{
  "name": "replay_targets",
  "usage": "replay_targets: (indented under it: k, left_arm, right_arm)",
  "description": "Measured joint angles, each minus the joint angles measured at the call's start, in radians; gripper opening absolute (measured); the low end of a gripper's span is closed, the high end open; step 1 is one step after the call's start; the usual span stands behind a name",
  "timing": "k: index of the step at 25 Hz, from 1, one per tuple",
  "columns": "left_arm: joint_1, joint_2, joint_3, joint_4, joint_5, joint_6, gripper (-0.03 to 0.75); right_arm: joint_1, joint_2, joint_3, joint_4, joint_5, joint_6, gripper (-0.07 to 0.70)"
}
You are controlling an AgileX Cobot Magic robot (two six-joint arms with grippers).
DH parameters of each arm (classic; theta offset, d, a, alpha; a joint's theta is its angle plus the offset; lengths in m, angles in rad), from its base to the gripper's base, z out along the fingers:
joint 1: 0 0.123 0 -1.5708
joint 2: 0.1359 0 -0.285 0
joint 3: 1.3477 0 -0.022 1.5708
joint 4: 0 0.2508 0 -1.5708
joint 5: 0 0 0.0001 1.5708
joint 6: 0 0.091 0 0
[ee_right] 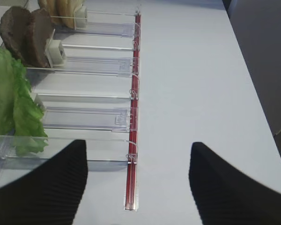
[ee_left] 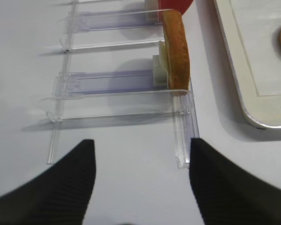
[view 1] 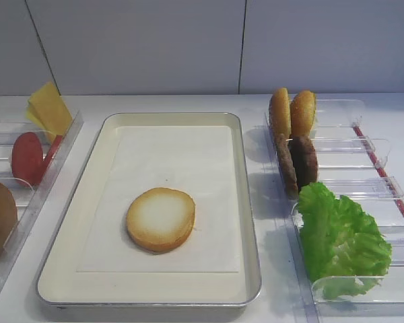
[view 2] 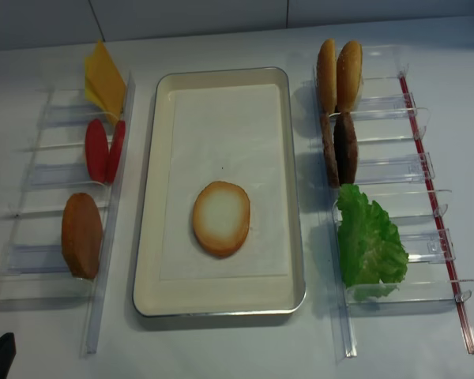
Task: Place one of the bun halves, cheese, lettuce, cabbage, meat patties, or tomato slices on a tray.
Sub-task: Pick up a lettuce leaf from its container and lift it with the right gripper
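One bun half (view 1: 161, 219) sits cut face up on the tray (view 1: 249, 222), and both my left gripper (ee_left: 141, 178) and right gripper (ee_right: 138, 180) hang spread wide, holding nothing

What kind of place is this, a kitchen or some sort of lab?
Probably a lab bench set up as a mock burger station, not a real kitchen. A bare white table holds a paper-lined tray with one bun half, flanked by clear plastic racks standing patties, lettuce, tomato slices and cheese upright.
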Motion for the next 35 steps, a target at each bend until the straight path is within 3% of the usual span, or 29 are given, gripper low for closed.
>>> replay_targets:
  k: [16,21,29,35]
  left_arm:
    - [0.0,0.0,0.0,0.0,0.0,0.0,0.425]
    - [0.0,0.0,0.0,0.0,0.0,0.0,0.425]
    - [0.0,0.0,0.0,0.0,0.0,0.0,0.425]
    - [0.0,0.0,0.0,0.0,0.0,0.0,0.425]
  right_arm:
    - [0.0,0.002,-0.008,0.039,0.007,0.0,0.483]
    - [0.0,0.115,-0.067,0.16,0.021,-0.002,0.456]
    - [0.0,0.341,-0.199,0.389,0.067,-0.103,0.443]
    - [0.0,0.518,-0.242,0.691,0.051,-0.257,0.441]
